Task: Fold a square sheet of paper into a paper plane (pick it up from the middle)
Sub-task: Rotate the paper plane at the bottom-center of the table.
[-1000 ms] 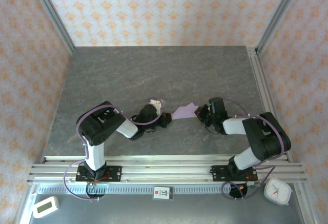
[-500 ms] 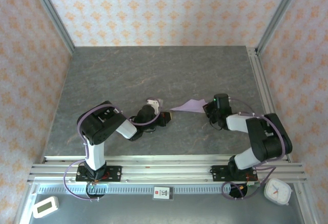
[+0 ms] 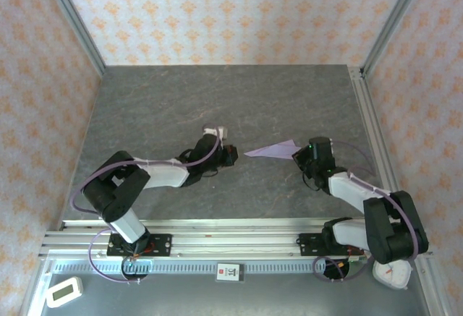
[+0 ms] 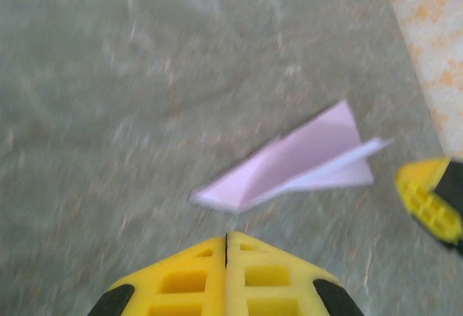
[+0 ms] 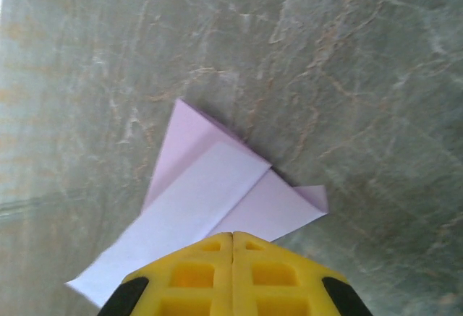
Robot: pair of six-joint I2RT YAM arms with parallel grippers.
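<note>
Two claws face each other mid-table in the top view: the left claw and right claw flank the lilac paper plane, whose nose points at the left claw. In the left wrist view, that claw's yellow fingers are pressed together, and the plane lies just ahead, apart. In the right wrist view, the right claw's fingers are pressed together over the plane's tail; whether they touch it is unclear.

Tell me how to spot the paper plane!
Find the grey table. Between the left pincer and the right pincer, closer to the right one, is the paper plane. It is a pale lilac pointed dart, the only paper thing there.
</note>
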